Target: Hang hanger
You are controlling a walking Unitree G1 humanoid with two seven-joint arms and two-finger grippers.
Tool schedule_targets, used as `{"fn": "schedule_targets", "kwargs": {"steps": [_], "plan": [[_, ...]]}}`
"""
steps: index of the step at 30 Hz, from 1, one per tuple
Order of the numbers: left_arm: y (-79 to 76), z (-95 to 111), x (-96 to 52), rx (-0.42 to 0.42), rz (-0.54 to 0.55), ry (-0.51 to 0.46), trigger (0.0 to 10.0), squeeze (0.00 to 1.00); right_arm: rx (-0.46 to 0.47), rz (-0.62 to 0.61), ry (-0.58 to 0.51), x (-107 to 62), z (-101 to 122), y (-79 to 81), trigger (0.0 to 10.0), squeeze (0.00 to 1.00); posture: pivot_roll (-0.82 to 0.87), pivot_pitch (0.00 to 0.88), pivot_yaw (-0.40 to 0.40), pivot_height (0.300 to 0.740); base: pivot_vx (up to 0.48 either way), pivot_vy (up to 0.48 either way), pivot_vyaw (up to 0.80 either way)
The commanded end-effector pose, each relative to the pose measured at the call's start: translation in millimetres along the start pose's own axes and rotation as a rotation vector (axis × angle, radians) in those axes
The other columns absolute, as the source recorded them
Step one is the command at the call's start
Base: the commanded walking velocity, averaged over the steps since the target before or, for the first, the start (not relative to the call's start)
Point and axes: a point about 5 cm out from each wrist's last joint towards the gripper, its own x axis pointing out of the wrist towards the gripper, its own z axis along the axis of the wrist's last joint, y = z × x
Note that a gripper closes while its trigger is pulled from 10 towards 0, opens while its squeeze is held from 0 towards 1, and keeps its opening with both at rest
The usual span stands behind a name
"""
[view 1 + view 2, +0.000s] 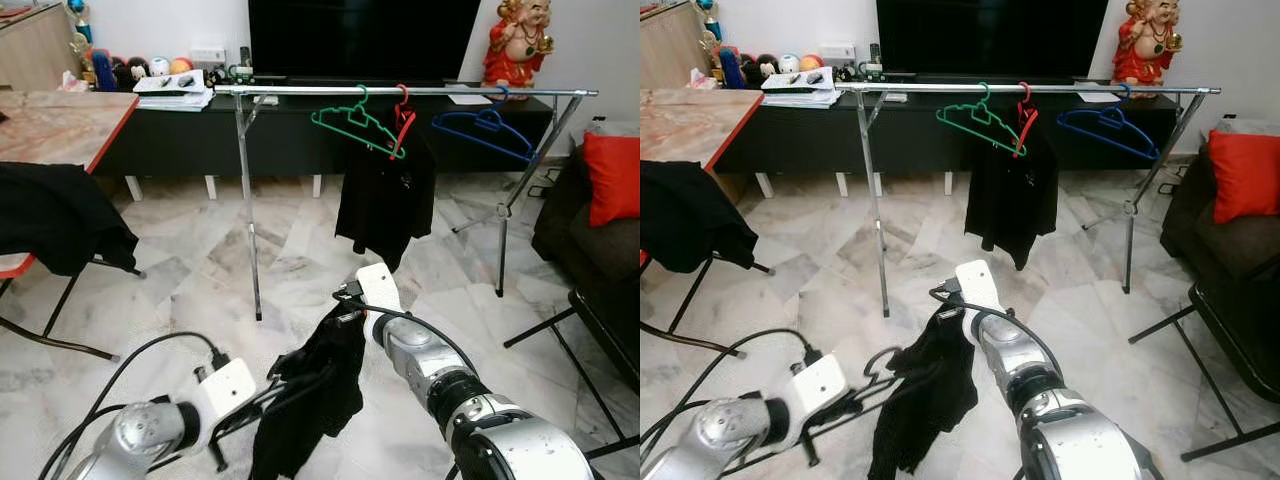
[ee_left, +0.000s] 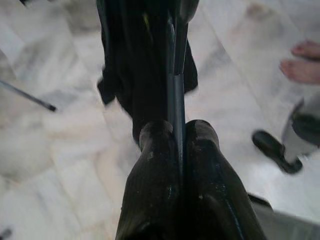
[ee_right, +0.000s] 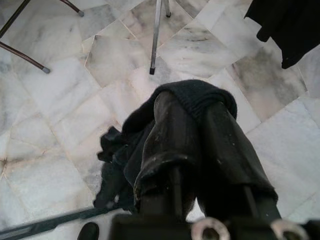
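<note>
A black garment (image 1: 310, 400) droops from a thin black hanger (image 2: 176, 95) low above the marble floor, between my two arms. My left gripper (image 1: 268, 393) is shut on the hanger's rod, its fingers (image 2: 155, 150) pressed together around it. My right gripper (image 1: 345, 312) is shut on the garment's top edge, and the knit fabric (image 3: 195, 95) bunches over its fingertips. Ahead stands a metal clothes rack (image 1: 400, 91). Its rail carries a green hanger (image 1: 355, 122), a red hanger (image 1: 403, 125) with a black shirt (image 1: 385, 200), and a blue hanger (image 1: 485, 128).
A red-edged table (image 1: 60, 125) with black clothing (image 1: 55, 215) draped over it stands at the left. A dark sofa with a red cushion (image 1: 610, 175) and a black metal frame (image 1: 560, 320) are at the right. A person's bare foot (image 2: 305, 60) is on the floor nearby.
</note>
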Motion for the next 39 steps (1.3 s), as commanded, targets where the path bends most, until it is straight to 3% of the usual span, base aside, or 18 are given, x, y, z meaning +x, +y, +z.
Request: {"fn": "schedule_targets", "kwargs": {"steps": [1,10,23,33,39], "plan": [[0.8,-2.5,-0.8,0.029,0.018,0.031,10.0,0.0,0.009,-0.006,-0.041,0.2,12.9,-1.4,10.0,0.0,0.16,0.085,-0.086,0.74,0.0,0.0,0.0],[9.5,2.0,-3.7,0.023,0.063,0.014,10.0,0.0,0.004,-0.002,-0.042,0.4,13.9,-0.6,10.0,0.0,0.16,0.087,-0.09,0.74,0.0,0.0,0.0],[4.5,15.3,5.4,-0.007,0.048,-0.055,10.0,0.0,0.005,0.001,-0.039,0.6,13.4,0.8,10.0,0.0,0.15,0.088,-0.096,0.74,0.0,0.0,0.0],[22.9,24.7,12.5,0.021,0.226,-0.079,10.0,0.0,0.006,0.013,-0.038,1.1,13.1,4.1,10.0,0.0,0.15,0.085,-0.097,0.74,0.0,0.0,0.0],[14.5,22.5,11.1,0.014,0.136,-0.073,10.0,0.0,0.004,0.015,-0.038,1.2,13.3,4.6,10.0,0.0,0.15,0.085,-0.097,0.74,0.0,0.0,0.0]]}}
